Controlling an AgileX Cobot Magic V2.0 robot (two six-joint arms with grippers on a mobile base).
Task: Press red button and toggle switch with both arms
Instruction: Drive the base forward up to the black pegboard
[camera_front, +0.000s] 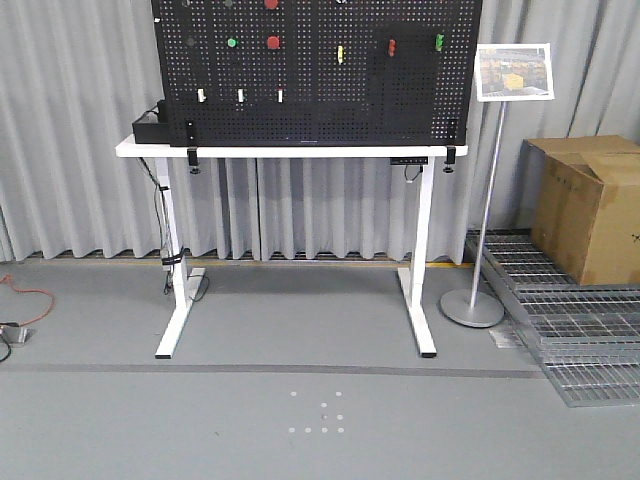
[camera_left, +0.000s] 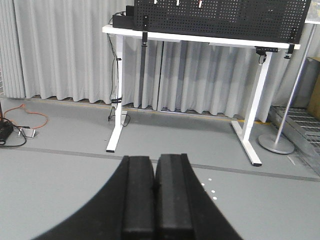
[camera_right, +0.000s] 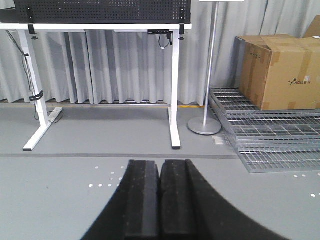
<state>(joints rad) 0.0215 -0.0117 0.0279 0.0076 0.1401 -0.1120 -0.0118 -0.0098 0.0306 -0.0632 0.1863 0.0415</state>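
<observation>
Lighting is even and diffuse, from overhead; no glare noted. The smooth pale grey floor (camera_front: 300, 400) is uniformly lit. A soft shadow lies beneath the white rectangular tabletop (camera_front: 300, 151), on the pleated grey curtain (camera_front: 80, 150). The front view is slightly soft. The left gripper (camera_left: 155, 165) and right gripper (camera_right: 160, 167) render near-black, with little surface detail.

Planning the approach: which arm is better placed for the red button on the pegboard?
Left, probably. The red button sits on the left half of the pegboard, which the left gripper faces; the right gripper faces the right end. Both are shut and far off.
</observation>
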